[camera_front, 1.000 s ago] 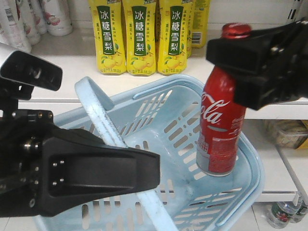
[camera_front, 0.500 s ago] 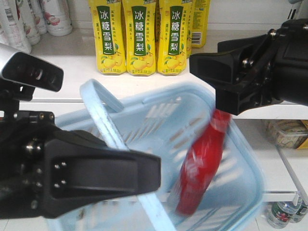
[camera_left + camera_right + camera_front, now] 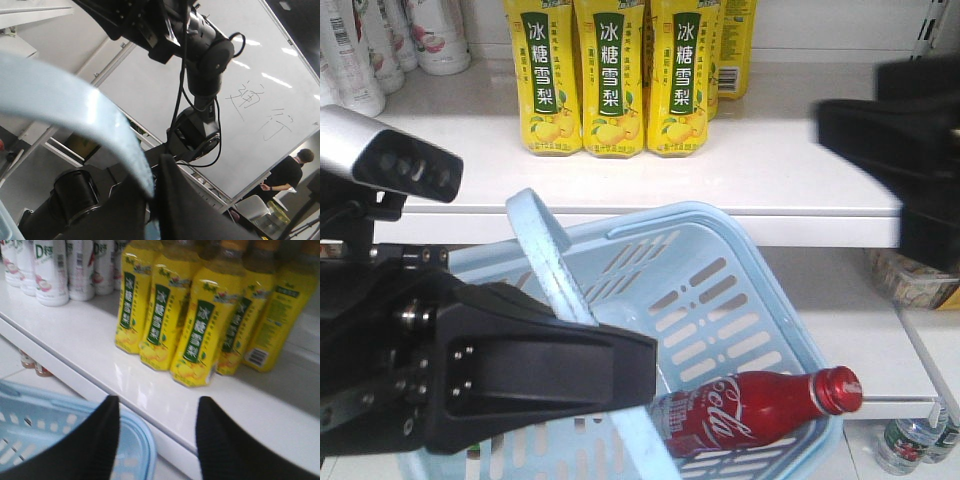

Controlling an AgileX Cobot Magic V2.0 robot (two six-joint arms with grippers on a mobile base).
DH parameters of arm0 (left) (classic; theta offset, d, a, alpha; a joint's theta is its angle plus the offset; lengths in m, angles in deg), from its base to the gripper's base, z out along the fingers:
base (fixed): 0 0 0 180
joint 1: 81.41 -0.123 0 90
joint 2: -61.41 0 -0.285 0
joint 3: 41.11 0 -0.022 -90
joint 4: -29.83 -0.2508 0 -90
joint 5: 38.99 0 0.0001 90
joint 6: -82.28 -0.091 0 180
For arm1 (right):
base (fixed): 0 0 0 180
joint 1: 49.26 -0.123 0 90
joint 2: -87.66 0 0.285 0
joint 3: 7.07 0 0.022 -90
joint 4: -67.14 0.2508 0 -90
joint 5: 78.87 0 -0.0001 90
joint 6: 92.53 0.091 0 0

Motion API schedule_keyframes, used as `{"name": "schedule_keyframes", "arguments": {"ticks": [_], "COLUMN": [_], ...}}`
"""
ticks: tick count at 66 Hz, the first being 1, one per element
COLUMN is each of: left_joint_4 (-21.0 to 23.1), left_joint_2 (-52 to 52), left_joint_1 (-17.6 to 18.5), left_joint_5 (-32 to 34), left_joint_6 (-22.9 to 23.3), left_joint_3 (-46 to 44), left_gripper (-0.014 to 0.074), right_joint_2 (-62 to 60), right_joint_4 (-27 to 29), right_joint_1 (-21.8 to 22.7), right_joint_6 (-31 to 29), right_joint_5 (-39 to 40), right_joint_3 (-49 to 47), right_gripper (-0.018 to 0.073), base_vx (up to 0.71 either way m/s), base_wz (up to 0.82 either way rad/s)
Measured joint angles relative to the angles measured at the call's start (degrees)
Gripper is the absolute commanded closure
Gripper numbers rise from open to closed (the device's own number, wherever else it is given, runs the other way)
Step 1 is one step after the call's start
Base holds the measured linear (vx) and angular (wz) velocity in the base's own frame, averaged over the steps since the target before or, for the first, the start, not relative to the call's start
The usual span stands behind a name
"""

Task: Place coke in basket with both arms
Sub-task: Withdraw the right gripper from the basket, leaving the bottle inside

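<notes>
The red coke (image 3: 750, 410) lies on its side inside the light blue basket (image 3: 720, 225), its cap toward the right wall. My left gripper (image 3: 620, 385) is shut on the basket's flat handle (image 3: 545, 255) and holds the basket up in front of the shelf. In the left wrist view the handle (image 3: 75, 107) runs down into my closed left gripper (image 3: 152, 197). My right gripper (image 3: 900, 160) is up at the right, above the basket. In the right wrist view my right gripper (image 3: 157, 407) is open and empty over the basket's rim (image 3: 142, 450).
A white shelf (image 3: 770, 170) stands behind the basket, carrying yellow drink bottles (image 3: 615, 75) and white bottles (image 3: 370, 40) at the left. A lower shelf at the right holds packets (image 3: 910, 275); small bottles (image 3: 910, 440) stand lower still.
The right gripper has let go of the coke and pulled away to the right. The coke fell from upright to lying on the basket floor. The left gripper has kept its hold on the handle.
</notes>
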Motion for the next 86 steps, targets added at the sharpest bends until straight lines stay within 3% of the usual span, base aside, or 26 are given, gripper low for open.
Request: {"name": "schedule_keyframes", "arguments": {"ticks": [3,17,32,51,86], "left_joint_4": [0.0,-0.1,-0.1,-0.1,-0.1], "left_joint_2": [0.0,0.0,0.0,0.0,0.0], "left_joint_1": [0.0,0.0,0.0,0.0,0.0], "left_joint_5": [-0.2,0.0,0.1,0.0,0.0], "left_joint_6": [0.0,0.0,0.0,0.0,0.0], "left_joint_3": [0.0,0.0,0.0,0.0,0.0], "left_gripper": [0.0603,0.0603,0.0603,0.0603,0.0603], "right_joint_2": [-1.6,-13.4,-28.8,-42.9,-44.9], "right_joint_4": [-2.9,-13.5,-21.9,-22.6,-22.9], "right_joint_1": [0.0,0.0,0.0,0.0,0.0], "right_joint_6": [2.1,10.6,23.6,35.8,37.2], "right_joint_5": [-3.6,-8.5,-9.6,-13.0,-12.9], "right_joint_3": [0.0,8.2,27.0,37.9,38.0], "right_gripper": [0.0577,0.0568,0.0567,0.0567,0.0567], "base_vx": [0.00,0.00,0.00,0.00,0.00], "base_wz": [0.00,0.00,0.00,0.00,0.00]}}
